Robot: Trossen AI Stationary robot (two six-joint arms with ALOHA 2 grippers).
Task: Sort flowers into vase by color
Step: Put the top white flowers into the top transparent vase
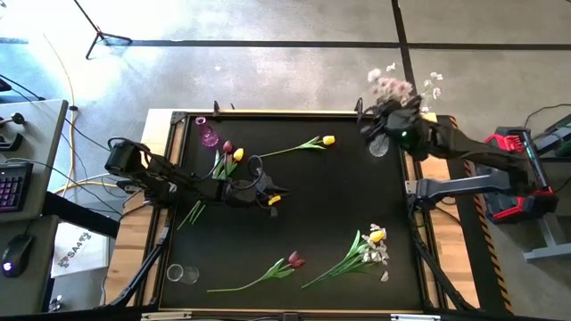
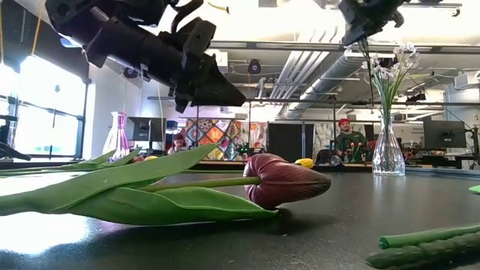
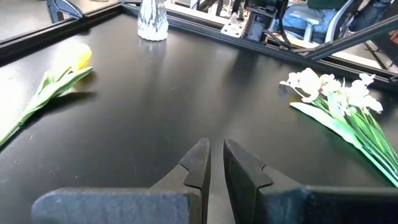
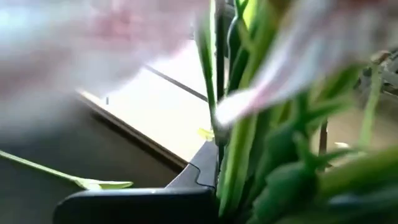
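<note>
We see the right tool [image 1: 393, 120] raised over the clear vase [image 1: 379, 144] at the far right corner of the black surface [image 1: 321, 205], pinching the green stems of a spray of pale pink-white blossoms [image 1: 393, 86]. In the low view that vase [image 2: 388, 154] stands upright with stems already in it, and the held stems hang down from the right tool [image 2: 364, 30] toward its mouth. In the right wrist view the stems [image 4: 239, 155] run between the dark fingers [image 4: 199, 171], pressed against them.

We find the left tool [image 1: 272, 200] hovering low over the middle left of the surface, its fingers [image 3: 196, 165] nearly pressed together with only a thin gap and nothing between them.

A pink vase [image 1: 207, 135] at the far left corner holds no flowers. Just beside it lie a dark red tulip [image 1: 227, 147] and a yellow tulip [image 1: 237, 155], their stems crossing. Another yellow tulip [image 1: 326, 140] lies at the far middle. Near the front edge lies a second dark red tulip [image 1: 293, 260], and to its right a bunch with a yellow tulip [image 1: 376, 235] and white blossoms [image 1: 380, 256]. A small clear glass [image 1: 176, 273] sits at the front left corner.
</note>
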